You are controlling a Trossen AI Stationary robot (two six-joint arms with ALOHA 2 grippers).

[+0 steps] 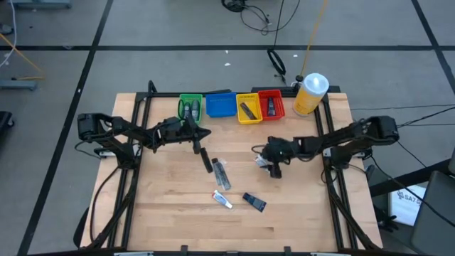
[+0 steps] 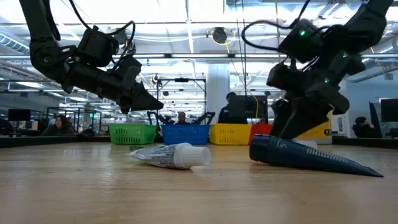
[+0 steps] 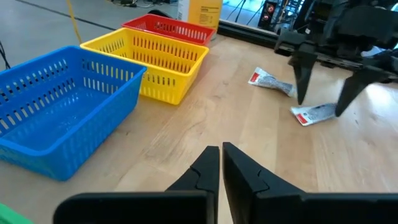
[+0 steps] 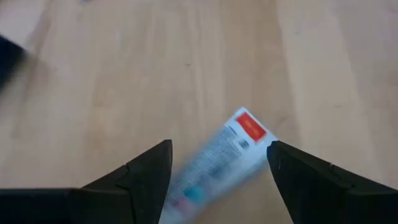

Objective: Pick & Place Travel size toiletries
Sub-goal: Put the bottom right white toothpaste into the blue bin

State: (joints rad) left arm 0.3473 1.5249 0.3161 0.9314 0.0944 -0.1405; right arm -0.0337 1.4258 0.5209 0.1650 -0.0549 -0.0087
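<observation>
The right pincer points down at centre-right of the high view, fingers spread wide and empty, straddling a white sachet flat on the surface; the left pincer, closed and empty, reaches level near the green bin.

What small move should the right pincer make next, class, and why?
Probably lower straight down and close. The right pincer is open and hovers over a white sachet with a red mark, which lies flat on the table between its fingers, not yet gripped.
</observation>
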